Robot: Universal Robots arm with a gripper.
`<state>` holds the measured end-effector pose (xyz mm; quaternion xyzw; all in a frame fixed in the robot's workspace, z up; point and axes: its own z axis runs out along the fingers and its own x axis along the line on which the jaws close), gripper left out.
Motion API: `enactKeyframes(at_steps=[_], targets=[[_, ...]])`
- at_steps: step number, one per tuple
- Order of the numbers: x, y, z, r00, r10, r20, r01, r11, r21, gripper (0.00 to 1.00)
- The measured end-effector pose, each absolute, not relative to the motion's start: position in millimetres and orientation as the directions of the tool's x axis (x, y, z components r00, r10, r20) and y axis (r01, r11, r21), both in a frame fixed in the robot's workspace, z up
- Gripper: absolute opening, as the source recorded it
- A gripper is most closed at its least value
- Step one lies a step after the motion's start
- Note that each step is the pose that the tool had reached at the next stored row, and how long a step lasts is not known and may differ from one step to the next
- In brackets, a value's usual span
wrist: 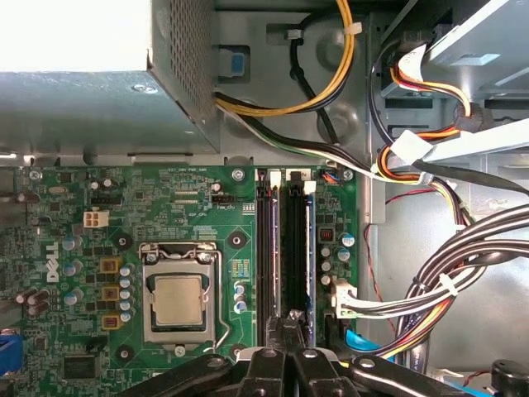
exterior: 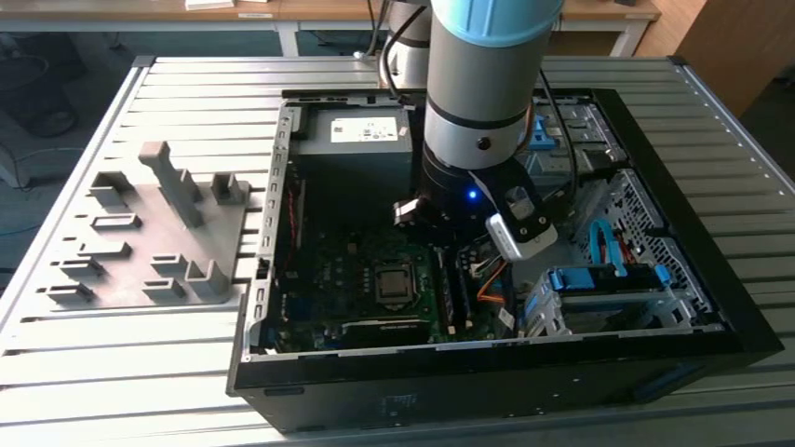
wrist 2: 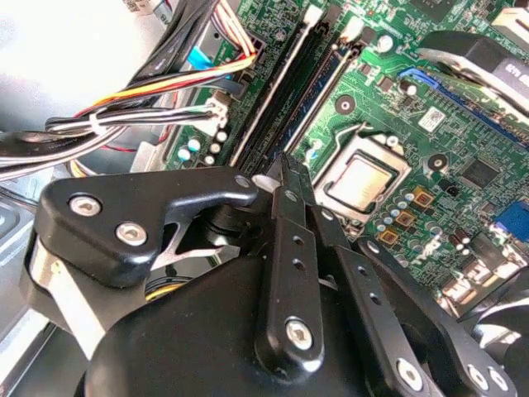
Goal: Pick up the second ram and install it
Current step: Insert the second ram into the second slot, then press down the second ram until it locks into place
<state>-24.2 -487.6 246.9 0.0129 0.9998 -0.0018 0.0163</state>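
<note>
The second ram (wrist: 291,248), a long, narrow dark memory stick, stands on edge in a slot of the green motherboard (wrist: 165,215), at the centre of the first wrist view, beside a second dark stick (wrist: 266,248). The black metal gripper (wrist: 289,331) is closed just above its near end (fingertips pinched together at lower centre). Judging from this, the pick-up is done and seating is under way or nearly complete; the grey slotted holder block (exterior: 143,233) at the exterior view's left holds no stick.

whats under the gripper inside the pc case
The gripper is above the motherboard's memory slots, with dark sticks seated lengthwise. The slots' near ends are hidden by the gripper.
</note>
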Motion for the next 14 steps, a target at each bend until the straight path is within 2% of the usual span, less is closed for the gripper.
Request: enactKeyframes(at_steps=[14], targets=[[-24.2,-477.2,238.5,-0.999,0.026,-0.033,0.026,1.0,-0.004,0.1]])
